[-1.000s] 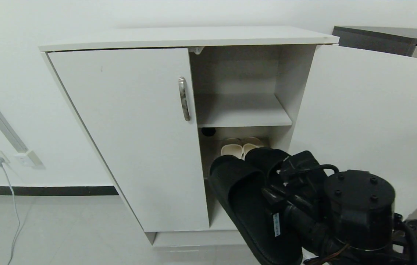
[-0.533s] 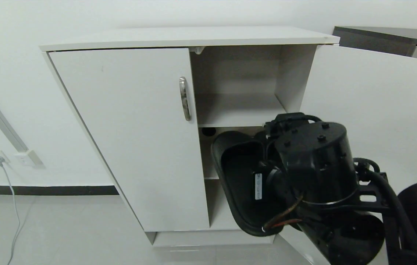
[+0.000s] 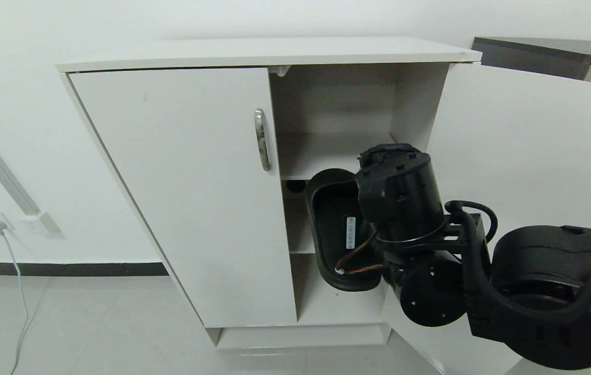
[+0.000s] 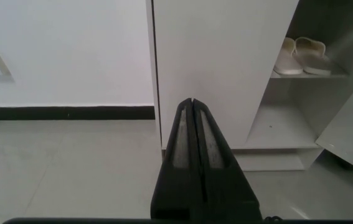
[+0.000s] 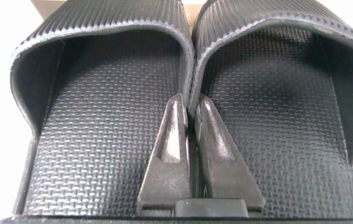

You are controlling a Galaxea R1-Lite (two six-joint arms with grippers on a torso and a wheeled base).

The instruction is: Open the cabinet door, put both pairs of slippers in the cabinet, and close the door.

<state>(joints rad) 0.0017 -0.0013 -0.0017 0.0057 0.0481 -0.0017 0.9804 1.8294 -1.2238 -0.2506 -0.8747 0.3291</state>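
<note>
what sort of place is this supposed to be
Probably a home-style entryway, or a mock-up: white shoe cabinet, cream slippers on its shelf, black slippers held at its opening, tiled floor.

Head view bright, evenly lit; I see wall (image 3: 14, 104) near washed out. Cabinet (image 3: 170, 182) interior in shade under top panel, lower shelves darkest. I catch soft sheen on ribbed straps of black slippers (image 5: 95, 106) in right wrist view. Cabinet sides lean and bow toward head view margins.
</note>
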